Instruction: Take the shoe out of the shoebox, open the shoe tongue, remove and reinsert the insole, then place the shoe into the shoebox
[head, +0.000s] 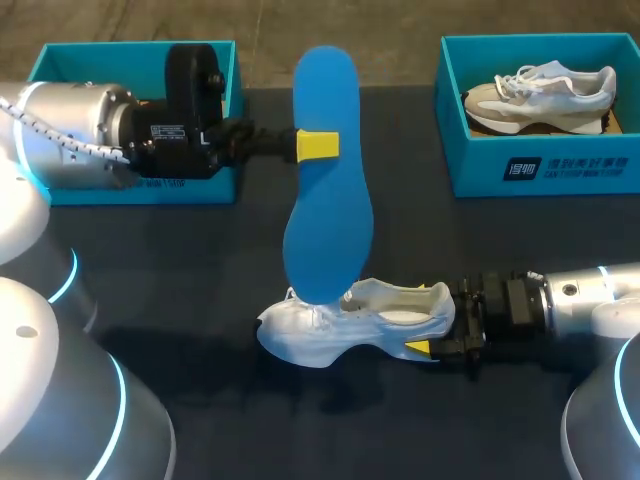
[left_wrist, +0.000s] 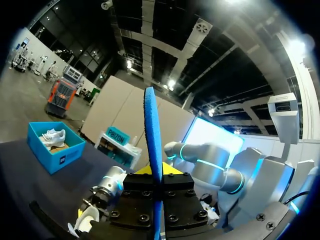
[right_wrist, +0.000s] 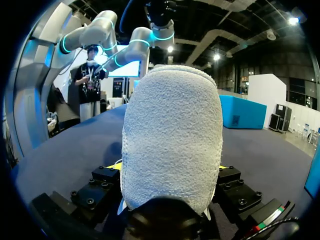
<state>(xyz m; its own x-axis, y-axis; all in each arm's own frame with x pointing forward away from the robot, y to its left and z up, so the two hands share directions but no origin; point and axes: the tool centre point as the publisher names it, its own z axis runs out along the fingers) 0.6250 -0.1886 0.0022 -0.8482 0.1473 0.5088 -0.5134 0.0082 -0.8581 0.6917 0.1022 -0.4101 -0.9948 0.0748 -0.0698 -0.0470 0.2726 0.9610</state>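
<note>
A blue insole stands upright in the air, its lower end well above the white shoe. My left gripper is shut on the insole's upper part; in the left wrist view the insole runs edge-on between the fingers. The white shoe lies on the dark table, toe to the left. My right gripper is shut on its heel, and that heel fills the right wrist view. The empty teal shoebox sits at the back left, mostly hidden by my left arm.
A second teal shoebox at the back right holds a grey and white shoe; this box also shows in the left wrist view. Bare dark table lies in front of the left box.
</note>
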